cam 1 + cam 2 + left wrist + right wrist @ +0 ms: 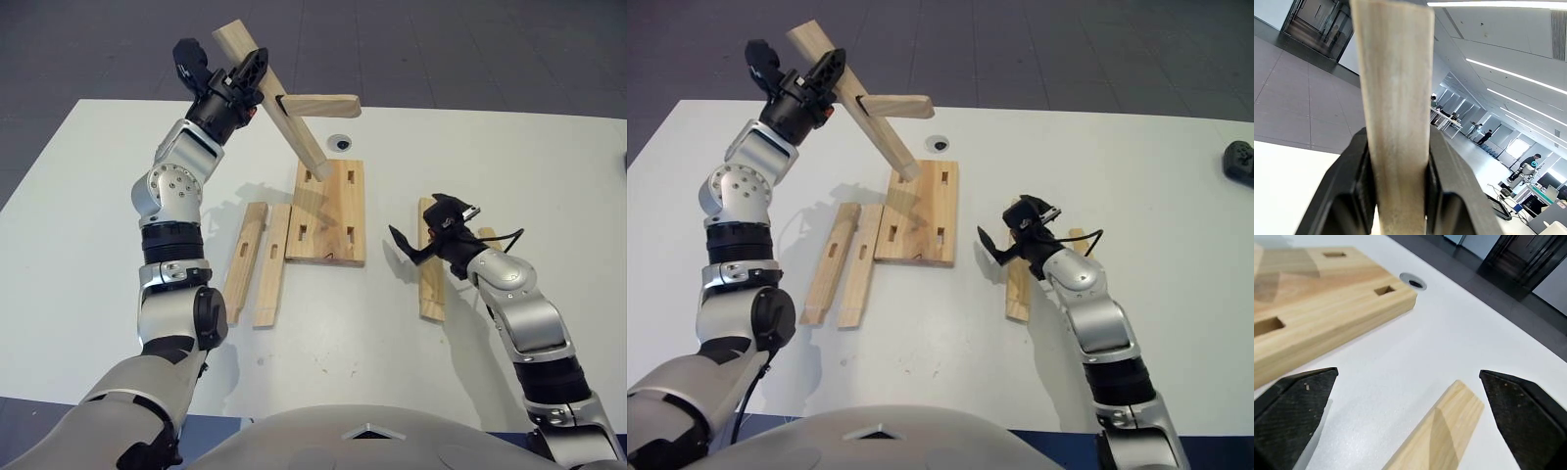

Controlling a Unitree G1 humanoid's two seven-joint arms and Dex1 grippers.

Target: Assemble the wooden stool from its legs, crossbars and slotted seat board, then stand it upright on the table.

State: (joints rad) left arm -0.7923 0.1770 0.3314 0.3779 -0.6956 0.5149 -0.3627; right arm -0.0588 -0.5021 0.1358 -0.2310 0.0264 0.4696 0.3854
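Observation:
My left gripper [250, 76] is raised over the far side of the table, shut on a wooden leg [284, 103]. That leg tilts down, and its lower end hovers above the slotted seat board [328, 211] near a far slot. A crossbar [321, 105] sticks out sideways from it. In the left wrist view the leg [1396, 122] sits clamped between the fingers [1342, 196]. Two loose legs [257, 262] lie side by side left of the board. My right gripper [423, 240] hangs open just above another leg [1440, 435] lying right of the board. A short piece [488, 235] lies partly hidden behind the right arm.
A round grommet hole [340, 142] is set in the white table [88, 196] just beyond the board. A small black object [1239, 162] rests at the far right edge. Bare tabletop stretches along the left side and the near edge.

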